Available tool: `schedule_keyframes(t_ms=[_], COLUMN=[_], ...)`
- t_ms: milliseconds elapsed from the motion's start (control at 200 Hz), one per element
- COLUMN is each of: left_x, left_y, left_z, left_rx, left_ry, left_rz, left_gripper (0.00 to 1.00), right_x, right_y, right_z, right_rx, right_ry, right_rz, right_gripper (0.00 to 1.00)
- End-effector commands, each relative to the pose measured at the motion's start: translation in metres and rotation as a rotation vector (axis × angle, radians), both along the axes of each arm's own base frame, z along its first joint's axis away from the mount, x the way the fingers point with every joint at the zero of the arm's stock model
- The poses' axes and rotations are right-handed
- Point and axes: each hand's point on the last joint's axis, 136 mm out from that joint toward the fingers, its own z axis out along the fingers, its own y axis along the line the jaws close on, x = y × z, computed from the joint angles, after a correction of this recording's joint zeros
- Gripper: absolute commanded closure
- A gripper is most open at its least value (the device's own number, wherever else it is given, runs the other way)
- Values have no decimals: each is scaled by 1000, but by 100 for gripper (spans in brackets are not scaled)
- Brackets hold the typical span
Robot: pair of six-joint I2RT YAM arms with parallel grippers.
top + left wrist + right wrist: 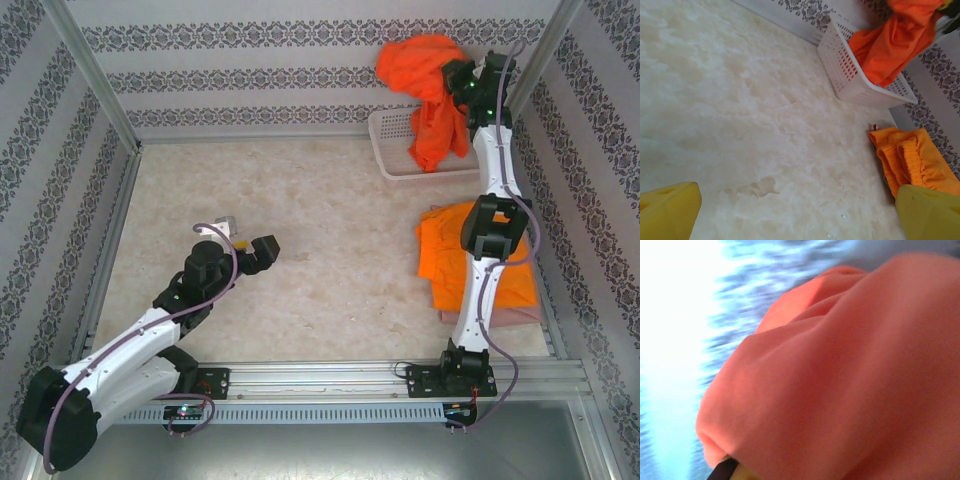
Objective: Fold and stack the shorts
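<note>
— What did we find at the left?
— We saw the left gripper over the pale, marbled table top, well apart from any cloth. In its wrist view the blunt yellow fingers stood wide apart, with bare table between them and nothing held.

— And further right, at the back?
— There we noted the white plastic mesh basket against the patterned back wall. Above it the right gripper was raised, its jaws closed on a bunched pair of bright orange cloth shorts. The upper part of the shorts was crumpled beside the gripper, and the rest hung down, with the lower end reaching into the basket. In the right wrist view that orange cloth lay close against the lens and was blurred. We made out one dark fingertip at the bottom edge and little else.

— Was there anything nearer to us on the right?
— Yes. We saw the folded orange shorts lying flat on the table beside the right arm, which crossed over part of them. The left wrist view showed their gathered waistband. A strip of dusty pink cloth showed along their near edge. It seemed to lie beneath the orange pair, though we could not tell its shape.
</note>
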Motion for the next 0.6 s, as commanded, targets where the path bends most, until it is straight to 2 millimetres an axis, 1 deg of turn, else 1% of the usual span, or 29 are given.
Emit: schedule_keyframes(t_ms=[0,110,130,135,170,205,210,215,245,275,315,345,350,360,385,390,395,425,435,440,455,475,510,515,525,540,545,575,599], left_x=[-5,-8,-9,-9,-10,-10,-11,-11,-12,-12,-13,-15,-15,-15,-16,-16,-16,-18,-18,-19,-20,-21,-24,-25,-26,-28,-29,-32,-36], left_y=[12,17,17,17,19,20,20,20,21,22,25,27,27,28,30,31,31,34,35,36,37,39,43,44,46,47,47,51,55], left_z=[-3,5,7,7,10,13,14,14,18,21,26,31,31,33,37,38,39,45,47,48,51,54,62,63,66,69,70,75,80], left_rx=[23,15,13,14,12,11,11,12,12,12,13,12,12,12,11,11,12,8,7,6,4,2,-4,-5,-8,-11,-13,-17,-22], left_ry=[-3,-28,-33,-33,-42,-51,-52,-52,-62,-70,-82,-95,-96,-102,-113,-115,-117,-132,-137,-140,-148,-156,-177,-179,-186,-193,-196,-209,-222], left_rz=[32,41,41,42,45,46,46,47,47,50,56,64,64,67,75,77,78,89,92,94,99,108,120,123,126,130,131,144,154], left_gripper=[0,0,0,0,0,0,0,0,0,0,0,0,0,0,0,0,0,0,0,0,0,0,0,0,0,0,0,0,0], right_x=[-54,-92,-100,-100,-112,-125,-128,-128,-137,-149,-164,-174,-174,-181,-188,-188,-190,-198,-199,-201,-203,-206,-208,-208,-208,-208,-207,-205,-203], right_y=[62,107,120,120,138,157,163,163,179,200,226,245,245,254,268,268,274,291,293,298,305,313,326,326,330,332,335,340,342], right_z=[114,146,152,152,164,174,177,177,185,194,202,205,205,207,206,206,204,199,197,195,190,182,166,166,158,153,147,128,113], right_rx=[17,20,17,17,12,8,7,7,7,8,4,-4,-4,-9,-16,-16,-17,-24,-26,-30,-38,-52,-80,-80,-94,-105,-122,-184,-247], right_ry=[-285,-366,-377,-377,-402,-424,-430,-430,-449,-470,-493,-506,-506,-515,-519,-519,-517,-513,-511,-511,-506,-497,-467,-467,-450,-438,-428,-398,-378], right_rz=[145,224,255,255,302,356,372,372,422,482,569,639,639,674,728,728,750,809,818,835,862,891,926,926,933,936,937,925,902], right_gripper=[100,100,100,100,100,100,100,100,100,100,100,100,100,100,100,100,100,100,100,100,97,90,83,83,80,78,76,66,53])
